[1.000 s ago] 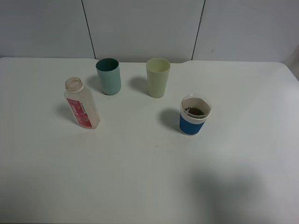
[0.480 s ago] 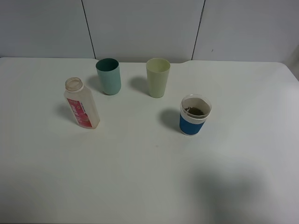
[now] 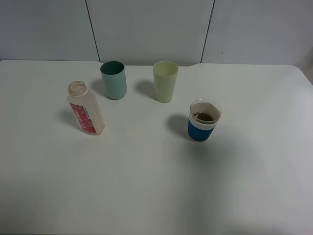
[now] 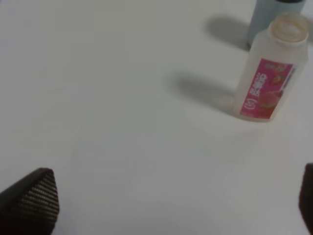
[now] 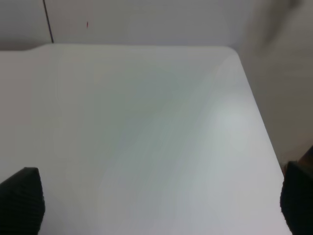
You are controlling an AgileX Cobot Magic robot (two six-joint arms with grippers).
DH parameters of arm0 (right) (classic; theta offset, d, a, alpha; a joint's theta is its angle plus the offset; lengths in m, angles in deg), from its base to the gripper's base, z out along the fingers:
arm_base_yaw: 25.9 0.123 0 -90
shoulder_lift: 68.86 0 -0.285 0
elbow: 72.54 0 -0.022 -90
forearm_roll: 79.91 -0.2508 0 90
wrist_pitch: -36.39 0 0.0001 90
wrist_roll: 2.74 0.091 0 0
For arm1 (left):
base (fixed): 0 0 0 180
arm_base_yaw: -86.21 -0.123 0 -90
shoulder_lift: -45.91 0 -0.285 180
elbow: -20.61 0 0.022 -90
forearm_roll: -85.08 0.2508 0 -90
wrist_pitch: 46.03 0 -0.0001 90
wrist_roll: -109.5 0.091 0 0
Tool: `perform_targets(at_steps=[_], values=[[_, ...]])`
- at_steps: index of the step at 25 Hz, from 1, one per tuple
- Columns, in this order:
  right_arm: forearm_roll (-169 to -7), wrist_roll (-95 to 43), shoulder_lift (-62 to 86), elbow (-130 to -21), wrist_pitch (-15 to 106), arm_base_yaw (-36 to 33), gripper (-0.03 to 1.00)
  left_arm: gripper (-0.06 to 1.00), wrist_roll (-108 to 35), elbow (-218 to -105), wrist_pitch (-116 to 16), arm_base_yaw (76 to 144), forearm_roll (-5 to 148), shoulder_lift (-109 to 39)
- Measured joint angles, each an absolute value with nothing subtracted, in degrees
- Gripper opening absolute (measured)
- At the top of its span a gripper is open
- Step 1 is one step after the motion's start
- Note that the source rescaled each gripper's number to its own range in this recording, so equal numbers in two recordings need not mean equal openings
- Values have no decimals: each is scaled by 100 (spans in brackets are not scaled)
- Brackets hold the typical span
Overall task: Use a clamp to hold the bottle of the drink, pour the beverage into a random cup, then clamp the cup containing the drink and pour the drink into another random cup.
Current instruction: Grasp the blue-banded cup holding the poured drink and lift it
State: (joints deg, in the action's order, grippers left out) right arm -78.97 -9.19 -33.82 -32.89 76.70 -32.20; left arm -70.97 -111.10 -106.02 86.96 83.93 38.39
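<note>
Hovering over the table (image 3: 146, 196), the left gripper (image 4: 168, 205) and right gripper (image 5: 159, 198) are gaping wide, gripping nothing (neither is showing overhead). Right of centre, the blue-banded cup (image 3: 204, 120) is holding dark drink, likely awaiting clamping; the uncapped bottle (image 3: 85, 108) is standing centre-left, the teal cup (image 3: 114, 80) and green cup (image 3: 165, 81) spaced behind as targets.

The left gripper (image 4: 168, 208) has its jaws spread wide, and only the dark, ribbed tips of its two fingers (image 4: 30, 200) show to its wrist camera, well apart and closed on nothing. The right gripper (image 5: 159, 200) is spread just as wide, its dark textured fingertips (image 5: 19, 200) likewise well apart and bare. Both hang clear above the tabletop (image 4: 122, 98), angled down toward it.
</note>
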Motion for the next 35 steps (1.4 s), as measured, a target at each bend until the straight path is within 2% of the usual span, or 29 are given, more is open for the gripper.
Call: perform_targets(at_steps=[16,27,35], values=[[-7745,-889,-665,-3325,4547,-3092,89,100,-7091,-11110,-10609,8696,8393,3839],[-7566,-751,356,-3325,3280,-1179,89,100,-7098,-11110,-10609,8696,8393,3839],[-7546,-605,424,-3024,3002,-467,89,100,-7091,-11110,-10609,8696,8393,3839]])
